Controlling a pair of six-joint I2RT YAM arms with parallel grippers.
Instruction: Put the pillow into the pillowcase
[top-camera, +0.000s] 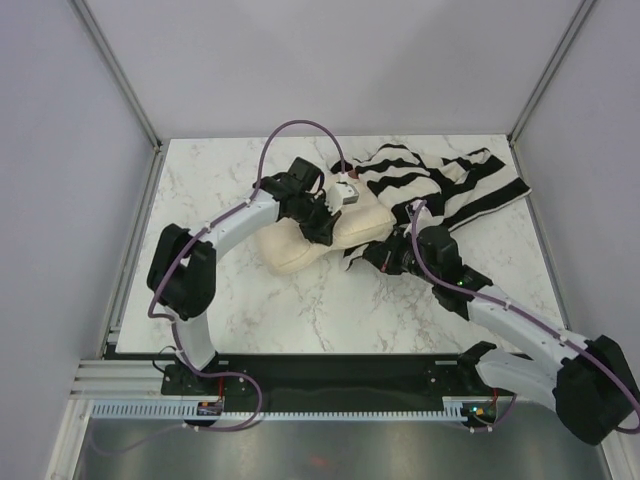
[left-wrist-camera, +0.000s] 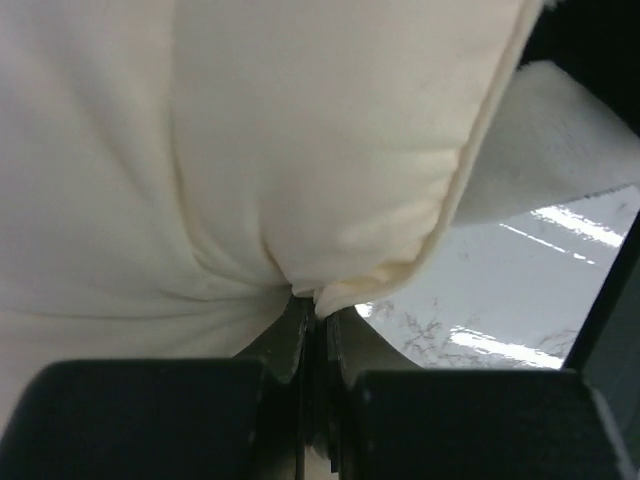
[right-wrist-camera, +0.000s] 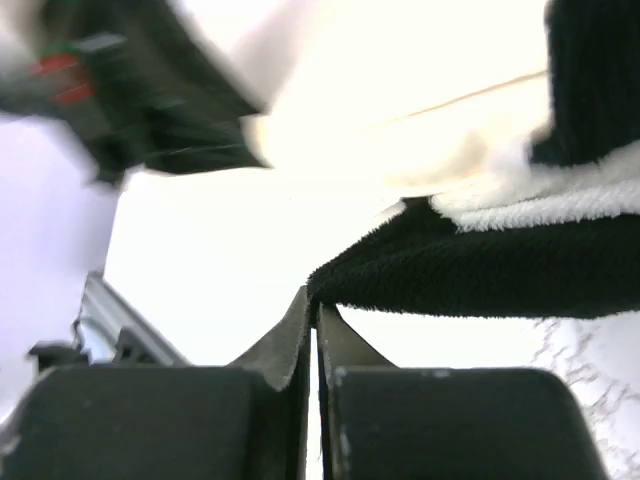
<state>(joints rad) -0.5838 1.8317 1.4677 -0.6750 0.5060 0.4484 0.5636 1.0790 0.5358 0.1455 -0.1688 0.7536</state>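
The pillow's right end lies in view on the pillowcase, and the left arm shows clearly in the top external view.

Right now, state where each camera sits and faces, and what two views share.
Top external: above and behind the bases, looking down at the table; both arms show, left gripper on the pillow, right gripper at the pillowcase.
Left wrist: looks along its own shut fingers into the pinched pillow.
Right wrist: looks along its shut fingers at the pillowcase's black edge.
Shared: both wrist views show the pillow.
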